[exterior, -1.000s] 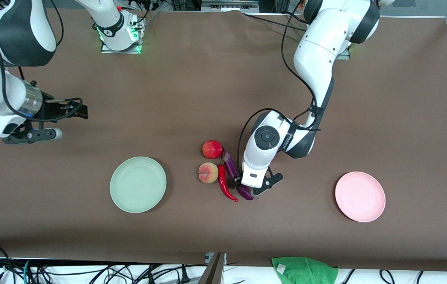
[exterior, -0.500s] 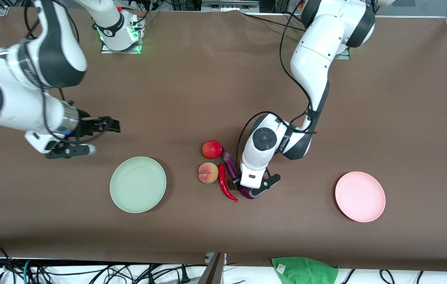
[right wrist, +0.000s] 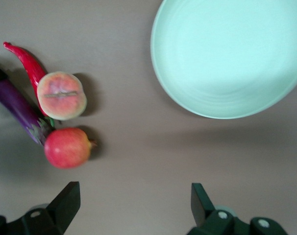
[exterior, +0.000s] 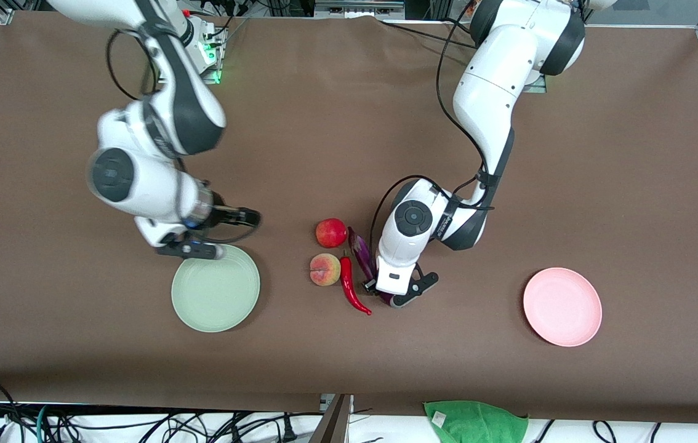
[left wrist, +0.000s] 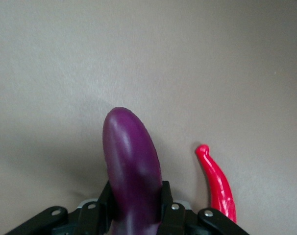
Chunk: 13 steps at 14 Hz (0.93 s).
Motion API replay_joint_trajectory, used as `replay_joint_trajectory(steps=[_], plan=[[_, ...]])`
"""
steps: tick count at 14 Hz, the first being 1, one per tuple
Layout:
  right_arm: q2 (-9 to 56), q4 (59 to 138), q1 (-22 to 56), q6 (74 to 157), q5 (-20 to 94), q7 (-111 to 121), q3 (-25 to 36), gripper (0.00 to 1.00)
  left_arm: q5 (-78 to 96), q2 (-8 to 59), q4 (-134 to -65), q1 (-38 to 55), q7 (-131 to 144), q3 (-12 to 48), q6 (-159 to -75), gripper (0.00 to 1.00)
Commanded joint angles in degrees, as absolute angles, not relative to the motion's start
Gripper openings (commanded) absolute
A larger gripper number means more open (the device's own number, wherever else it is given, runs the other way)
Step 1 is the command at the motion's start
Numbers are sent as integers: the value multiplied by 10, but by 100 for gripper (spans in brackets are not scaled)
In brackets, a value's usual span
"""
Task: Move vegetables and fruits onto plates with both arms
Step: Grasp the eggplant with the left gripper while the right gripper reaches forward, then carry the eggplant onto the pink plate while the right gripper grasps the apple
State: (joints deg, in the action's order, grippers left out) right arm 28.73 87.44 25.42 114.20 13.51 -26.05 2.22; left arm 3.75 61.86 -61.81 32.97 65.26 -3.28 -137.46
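Since a second ago the right arm has swung in from its own end of the tabletop (exterior: 324,111), and the right hand (exterior: 250,217) now hangs over the bare brown surface between the mint green plate (exterior: 215,288) and the pomegranate (exterior: 331,232). Meanwhile the left hand (exterior: 380,294) has barely shifted and stays low on the eggplant (exterior: 362,251).

From the front view the left wrist covers most of that grip. Only the left wrist view shows it: the two fingers (left wrist: 170,208) are clamped against both flanks of the purple eggplant (left wrist: 132,169), with its rounded tip jutting out past them and the chili pepper (left wrist: 218,183) lying just beside it on the tabletop.

Likewise the right wrist view settles what the front view cannot: the right hand's fingers (right wrist: 65,198) stand wide apart and hold nothing, with the pomegranate (right wrist: 67,147), the peach (right wrist: 61,95), the chili and the eggplant stem clustered below, and the mint plate (right wrist: 227,54) near them.

Well apart, toward the left arm's end, sits the pink plate (exterior: 562,306).
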Motion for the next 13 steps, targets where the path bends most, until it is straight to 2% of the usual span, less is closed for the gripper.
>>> replay_joint_trajectory(steps=[1,7,13], plan=[[320,864,290,1203,149,-324,26,100,47,614,-597,301,608,-29,-1339,14],[391,862,374,1330,142,-410,28,100,47,557,-597,204,309,-27,-1175,15],[426,865,407,1387,121,-435,33,100,54,543,-597,117,103,-40,-1109,16]])
